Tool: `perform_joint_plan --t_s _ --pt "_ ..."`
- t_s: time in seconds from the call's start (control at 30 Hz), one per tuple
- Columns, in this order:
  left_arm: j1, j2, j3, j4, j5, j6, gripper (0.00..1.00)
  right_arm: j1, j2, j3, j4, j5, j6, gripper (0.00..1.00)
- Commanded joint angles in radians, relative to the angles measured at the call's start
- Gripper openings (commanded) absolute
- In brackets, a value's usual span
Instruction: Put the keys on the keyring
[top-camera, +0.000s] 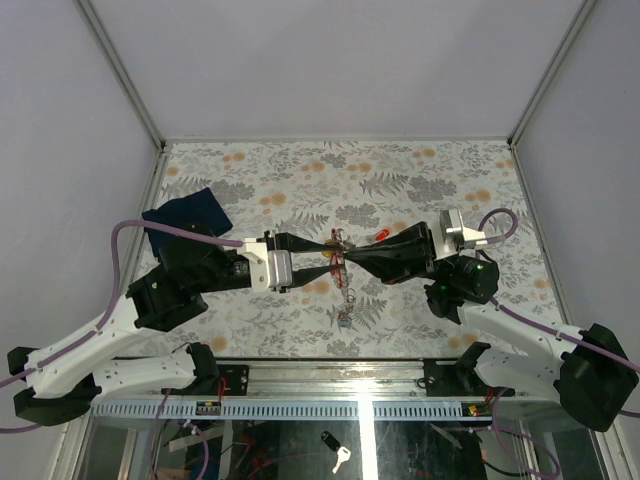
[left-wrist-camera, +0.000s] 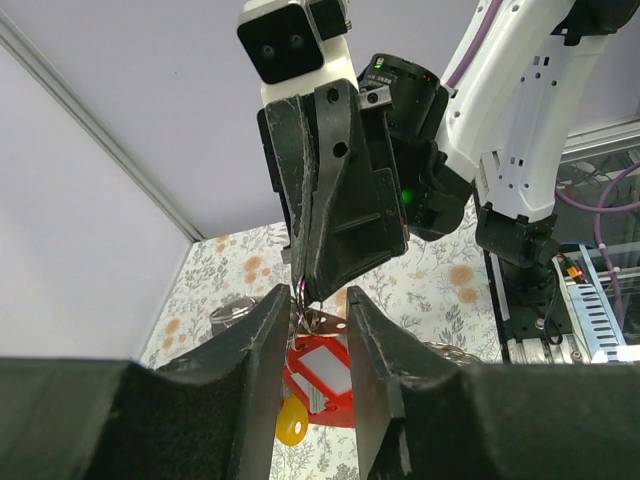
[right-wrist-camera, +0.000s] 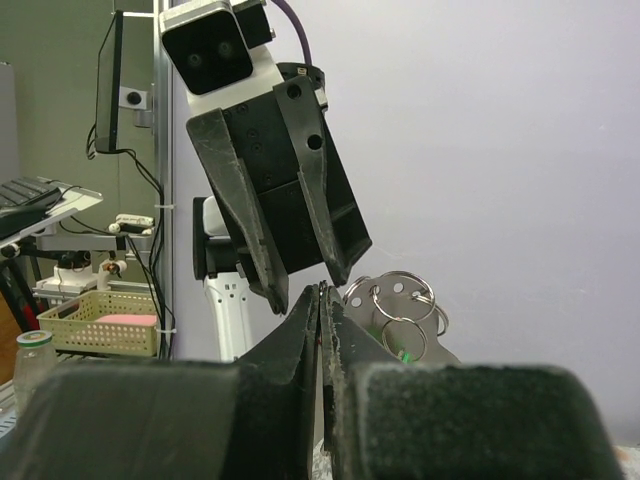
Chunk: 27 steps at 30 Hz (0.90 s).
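Right end effector (right-wrist-camera: 320, 297) pressed together, apparently pinching the keyring (right-wrist-camera: 400, 300) aloft over the bench (top-camera: 420, 180) to steady it; left end effector (left-wrist-camera: 313, 296) meets it tip to tip, fingers (left-wrist-camera: 258, 350) apart around a red-tagged key (left-wrist-camera: 322, 365), grip unclear, likely lining up the threading.

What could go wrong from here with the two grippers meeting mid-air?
1. The right gripper is shut at its very tips beside the metal rings; any hold there looks thin and could slip.
2. The left gripper straddles the red tag right at those tips; fingers may collide.
3. The keys dangle below and could swing or snag.
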Motion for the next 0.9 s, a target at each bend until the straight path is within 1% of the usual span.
perform_joint_plan --t_s 0.0,0.4,0.53,0.67,0.8,0.87 --pt "0.002 0.001 0.032 0.005 -0.005 0.002 0.29 -0.003 -0.044 0.056 0.144 -0.011 0.001 0.00" --pt "0.002 0.023 0.036 -0.001 -0.003 0.000 0.30 -0.003 -0.057 0.063 0.137 -0.033 0.001 0.00" --pt "0.002 0.026 0.041 0.000 0.006 0.000 0.28 -0.003 -0.059 0.063 0.123 -0.047 -0.005 0.00" --pt "0.002 0.031 0.045 -0.002 0.021 -0.001 0.21 -0.003 -0.064 0.060 0.094 -0.067 -0.025 0.00" --pt "0.001 0.035 0.053 -0.019 0.025 0.002 0.07 -0.003 -0.078 0.054 0.071 -0.069 -0.043 0.00" --pt "0.002 0.041 0.059 -0.034 0.033 0.005 0.04 -0.003 -0.083 0.054 0.063 -0.070 -0.049 0.00"
